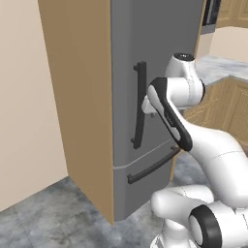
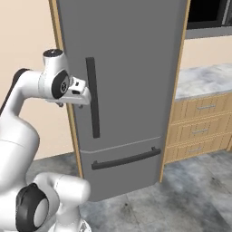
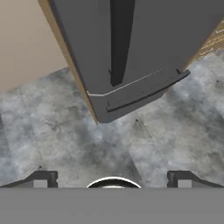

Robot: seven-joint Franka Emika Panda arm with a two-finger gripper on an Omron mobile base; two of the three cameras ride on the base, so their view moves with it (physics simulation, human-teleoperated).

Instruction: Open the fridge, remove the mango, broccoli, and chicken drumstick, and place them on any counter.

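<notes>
The dark grey fridge [image 1: 145,43] [image 2: 127,54] [image 3: 87,43] stands shut between tan wood side panels. Its long black vertical handle [image 1: 139,104] [image 2: 93,97] [image 3: 120,39] runs down the door, with the drawer's horizontal handle [image 2: 127,158] [image 3: 148,92] below. My gripper [image 2: 70,105] [image 3: 113,177] hangs just left of the vertical handle at mid height, pointing down toward the floor. It is open with nothing between its fingers [image 3: 41,178]. The mango, broccoli and chicken drumstick are hidden behind the shut door. The marbled counter [image 1: 218,68] [image 2: 204,79] lies to the fridge's right.
Light wood drawers [image 2: 201,129] sit under the counter. A beige wall [image 1: 24,97] rises left of the fridge. Grey stone floor [image 3: 65,131] spreads in front of the fridge. A dark appliance [image 2: 206,13] hangs above the counter.
</notes>
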